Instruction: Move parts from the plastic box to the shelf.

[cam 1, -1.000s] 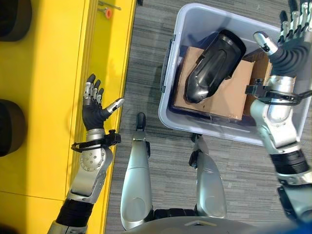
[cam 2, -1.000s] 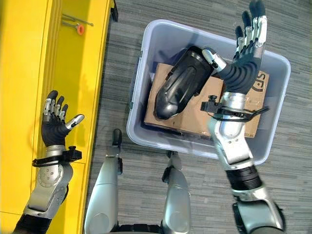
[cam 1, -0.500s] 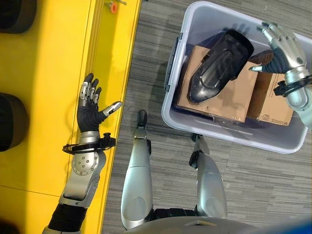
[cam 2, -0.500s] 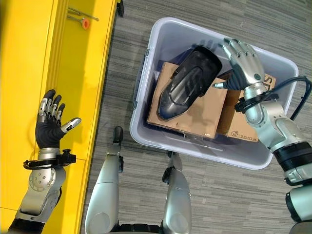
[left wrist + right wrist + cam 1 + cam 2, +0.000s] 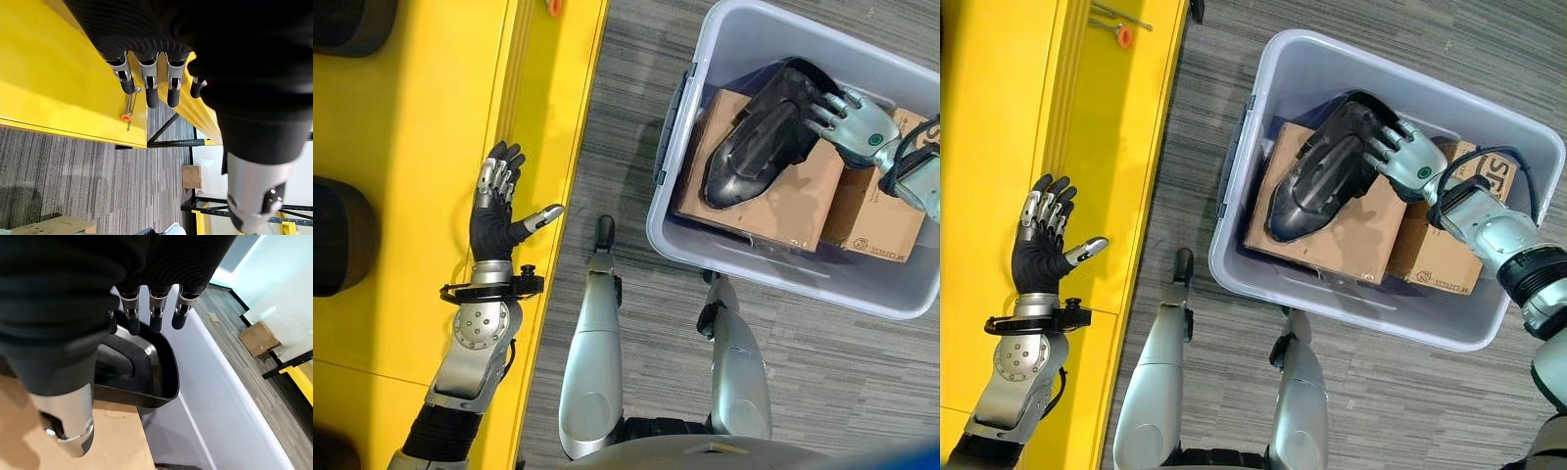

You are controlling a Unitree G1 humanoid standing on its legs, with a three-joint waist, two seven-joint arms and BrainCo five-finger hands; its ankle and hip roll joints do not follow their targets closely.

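Observation:
A glossy black moulded part [image 5: 754, 147] lies tilted on a cardboard carton [image 5: 773, 204] inside the pale plastic box [image 5: 1234, 196]. My right hand [image 5: 1410, 157] rests at the part's wide far end, fingers stretched over its rim, thumb apart. In the right wrist view the straight fingers [image 5: 156, 318] hang just above the part's hollow edge [image 5: 146, 372], not curled round it. My left hand [image 5: 494, 220] hovers open and empty above the yellow shelf [image 5: 411, 147], fingers straight [image 5: 152, 95].
Three dark rounded parts [image 5: 337, 235] [image 5: 352, 20] sit on the shelf at its left edge. An orange-tipped tool [image 5: 1119, 34] lies at the shelf's far end. A second carton [image 5: 1445, 255] fills the box's right side. Grey floor lies between shelf and box.
My right hand has come down from above the box's far right and now reaches onto the black part's wide end. The left hand has stayed over the shelf.

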